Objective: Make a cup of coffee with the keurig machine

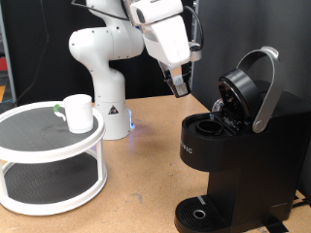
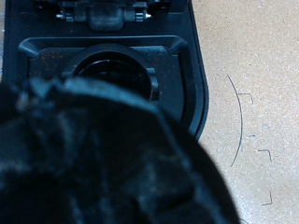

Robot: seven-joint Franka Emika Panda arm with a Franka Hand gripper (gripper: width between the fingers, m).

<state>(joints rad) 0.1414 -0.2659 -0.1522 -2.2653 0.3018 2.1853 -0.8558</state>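
The keurig machine (image 1: 228, 146) stands at the exterior view's right, matte black, with its grey-handled lid (image 1: 255, 87) raised and its pod chamber (image 1: 206, 126) open. My gripper (image 1: 180, 89) hangs in the air just left of the raised lid, above the chamber. The wrist view looks down on the open chamber (image 2: 112, 79); a large blurred dark mass (image 2: 93, 159) fills its foreground and hides the fingers. The white mug (image 1: 78, 112) stands on the top shelf of a round white stand (image 1: 39, 146) at the exterior view's left, away from the machine. The round drip tray (image 1: 199, 214) is bare.
The white robot base (image 1: 102, 78) stands behind, between stand and machine. The wooden table (image 1: 136, 180) lies between them. Pencil marks (image 2: 245, 121) show on the table beside the machine in the wrist view.
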